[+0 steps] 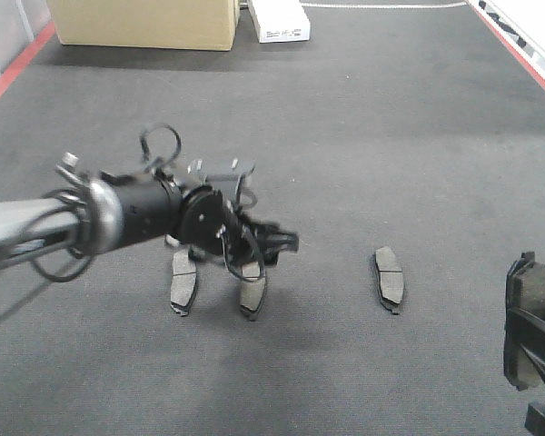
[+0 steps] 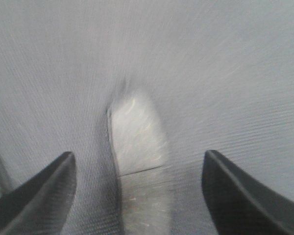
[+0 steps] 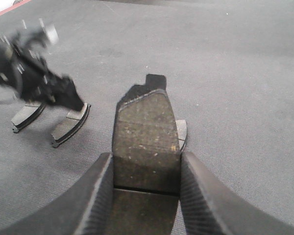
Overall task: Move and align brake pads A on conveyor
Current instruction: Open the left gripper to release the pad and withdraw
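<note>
We see the left gripper [image 2: 137, 196] spread open over a pad [image 1: 252, 292] on the conveyor [image 1: 363, 136]; it could nudge the neighbouring pad [image 1: 183, 283]. Right gripper [image 3: 146, 183] clamps a fourth pad [image 3: 146, 132], which may slip; another pad [image 1: 390, 278] lies apart.

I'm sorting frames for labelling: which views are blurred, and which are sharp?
Left wrist view: motion-streaked, the brake pad washed pale. Front view: mostly sharp, left arm softened. Right wrist view: held pad crisp, left gripper blurred.
</note>
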`<state>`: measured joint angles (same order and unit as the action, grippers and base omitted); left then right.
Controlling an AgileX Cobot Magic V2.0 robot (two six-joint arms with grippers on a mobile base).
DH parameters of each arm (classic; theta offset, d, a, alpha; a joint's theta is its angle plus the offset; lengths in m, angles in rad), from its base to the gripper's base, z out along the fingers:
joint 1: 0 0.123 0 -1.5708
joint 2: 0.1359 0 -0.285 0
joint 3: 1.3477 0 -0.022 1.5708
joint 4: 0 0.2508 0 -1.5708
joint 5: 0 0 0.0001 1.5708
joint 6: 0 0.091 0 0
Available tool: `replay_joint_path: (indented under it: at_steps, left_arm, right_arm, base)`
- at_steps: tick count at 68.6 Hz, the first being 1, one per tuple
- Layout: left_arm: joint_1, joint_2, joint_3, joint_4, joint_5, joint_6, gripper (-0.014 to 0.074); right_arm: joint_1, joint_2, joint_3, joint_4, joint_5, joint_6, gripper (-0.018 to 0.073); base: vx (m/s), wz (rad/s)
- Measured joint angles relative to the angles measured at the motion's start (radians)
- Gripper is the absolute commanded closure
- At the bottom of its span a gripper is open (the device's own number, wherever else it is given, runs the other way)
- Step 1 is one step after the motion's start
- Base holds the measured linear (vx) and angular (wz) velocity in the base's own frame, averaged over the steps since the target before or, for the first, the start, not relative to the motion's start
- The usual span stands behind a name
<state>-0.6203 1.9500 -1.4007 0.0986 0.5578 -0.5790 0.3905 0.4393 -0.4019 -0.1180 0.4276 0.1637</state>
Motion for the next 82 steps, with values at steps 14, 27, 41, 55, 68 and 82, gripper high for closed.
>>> replay_joint_path:
  at_steps: [14,27,41,55,68,82]
  left_arm:
    - [-0.059,-0.216,0.093,0.135,-0.074,-0.001,0.0185]
    - [-0.064,-0.453,0.269,0.209,-0.122,0.002,0.0355]
    - [-0.064,-0.740,0.497,0.291,-0.130,0.003,0.0591]
    - [-0.064,-1.035,0.697,0.325,-0.131,0.003,0.0603]
    - [-0.064,-1.308,0.855,0.368,-0.130,0.003,0.0603]
    - [-0.064,-1.566,0.995,0.386,-0.156,0.003,0.0603]
  right_arm:
    - [0.000,0.000,0.000,0.000,0.000,0.000,0.0481]
    - [0.000,0.000,0.000,0.000,0.000,0.000,0.0481]
    - [0.000,0.000,0.000,0.000,0.000,0.000,0.0481]
    - [0.000,0.000,0.000,0.000,0.000,0.000,0.0481]
    - [0.000,0.000,0.000,0.000,0.000,0.000,0.0481]
    - [0.000,0.000,0.000,0.000,0.000,0.000,0.0481]
  base:
    - [0.00,0.00]
    - [0.00,0.00]
    - [0.00,0.00]
    - [0.00,0.00]
    - [0.00,0.00]
    - [0.00,0.00]
